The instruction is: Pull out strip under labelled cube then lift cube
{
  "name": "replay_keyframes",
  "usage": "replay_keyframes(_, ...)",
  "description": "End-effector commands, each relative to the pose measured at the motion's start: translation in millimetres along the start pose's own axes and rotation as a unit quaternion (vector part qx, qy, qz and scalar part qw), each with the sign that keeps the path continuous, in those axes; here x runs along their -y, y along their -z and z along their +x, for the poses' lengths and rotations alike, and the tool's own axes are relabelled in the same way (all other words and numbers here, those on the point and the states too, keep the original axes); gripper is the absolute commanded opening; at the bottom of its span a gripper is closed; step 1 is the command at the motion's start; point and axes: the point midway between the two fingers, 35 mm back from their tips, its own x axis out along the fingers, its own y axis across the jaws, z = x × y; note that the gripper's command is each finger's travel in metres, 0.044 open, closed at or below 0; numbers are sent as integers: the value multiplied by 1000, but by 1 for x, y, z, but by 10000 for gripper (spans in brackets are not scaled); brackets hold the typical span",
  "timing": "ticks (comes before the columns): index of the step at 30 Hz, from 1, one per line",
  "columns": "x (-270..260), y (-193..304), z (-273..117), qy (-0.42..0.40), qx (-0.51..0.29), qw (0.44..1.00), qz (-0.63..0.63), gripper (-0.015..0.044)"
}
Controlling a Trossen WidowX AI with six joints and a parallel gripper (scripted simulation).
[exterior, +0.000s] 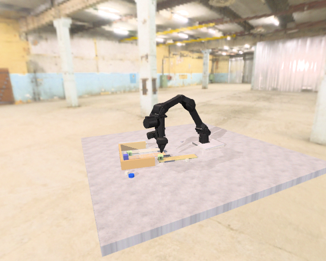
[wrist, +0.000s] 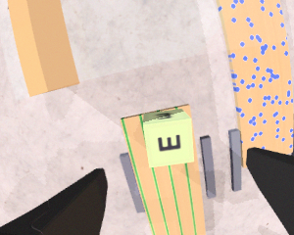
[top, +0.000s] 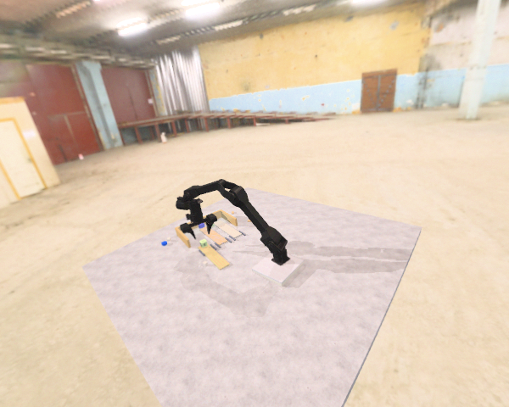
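Observation:
The light green cube [top: 204, 242] [exterior: 160, 157] [wrist: 169, 142] shows a dark letter E on top in the wrist view. It rests on the far end of the tan strip with green lines [top: 215, 257] [exterior: 182, 157] [wrist: 178, 206], which lies beyond the open side of the wooden walls. My gripper [top: 201, 235] [exterior: 161, 151] [wrist: 177, 167] is open and empty, pointing down above the cube's area. In the wrist view its fingertips stand wide to the left and right of the cube's lower edge.
The wooden wall [top: 182, 236] [exterior: 137, 163] [wrist: 59, 49] ends near the cube. A blue-dotted strip [wrist: 265, 73] lies to the right, beyond low grey rails [wrist: 208, 171]. A blue cube [exterior: 125, 156] and another green cube [exterior: 129, 153] stand inside the walls. A blue disc [top: 164, 242] [exterior: 131, 175] lies outside.

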Motion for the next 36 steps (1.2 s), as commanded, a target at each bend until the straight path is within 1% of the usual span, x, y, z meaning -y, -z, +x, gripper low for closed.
replay_keyframes(1, -2, -1, 5, -1, -2, 1000, -3, 282)
replay_keyframes(2, -2, -1, 7, -1, -2, 1000, -3, 256)
replay_keyframes(3, -2, -1, 9, -1, -2, 1000, -3, 250)
replay_keyframes(33, -1, -1, 53, -1, -2, 1000, -3, 250)
replay_keyframes(36, -1, -2, 51, 0, -1, 1000, -1, 171)
